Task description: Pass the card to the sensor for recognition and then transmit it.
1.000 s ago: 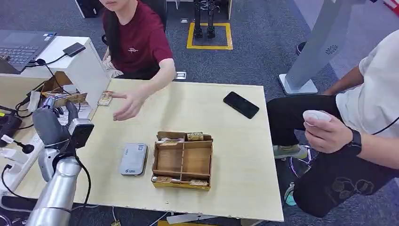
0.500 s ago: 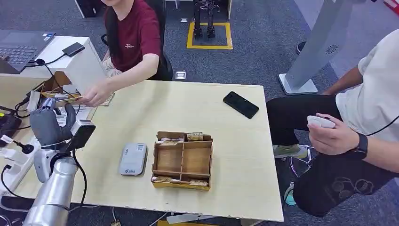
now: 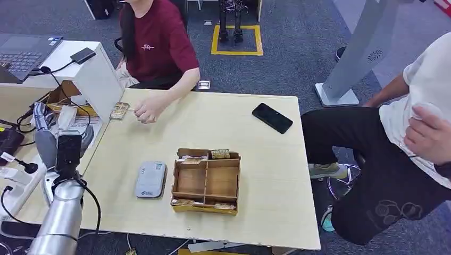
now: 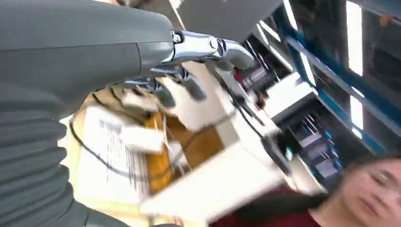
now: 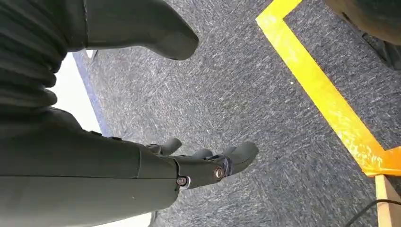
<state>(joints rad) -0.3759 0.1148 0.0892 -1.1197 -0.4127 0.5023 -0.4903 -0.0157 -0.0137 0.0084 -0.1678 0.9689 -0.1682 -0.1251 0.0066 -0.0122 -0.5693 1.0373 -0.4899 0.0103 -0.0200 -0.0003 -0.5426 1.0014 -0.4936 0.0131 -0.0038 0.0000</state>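
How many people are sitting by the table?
2: one in a red shirt behind the table, one in a white shirt at its right side.

Head view looks forward-down over table (image 3: 255, 175). Left wrist view sits close behind left hand (image 4: 189, 80), sharing the seated person (image 3: 159, 48). Right wrist view faces carpet (image 5: 265, 94), close behind right hand (image 5: 198, 163).

Grey carpet (image 3: 298, 48) is covering the floor, a yellow taped square (image 3: 236, 40) lying at twelve o'clock; a pale wooden tabletop (image 3: 266, 175) is sitting centrally, and what is probably a white cabinet (image 3: 98, 79) is standing at ten o'clock.
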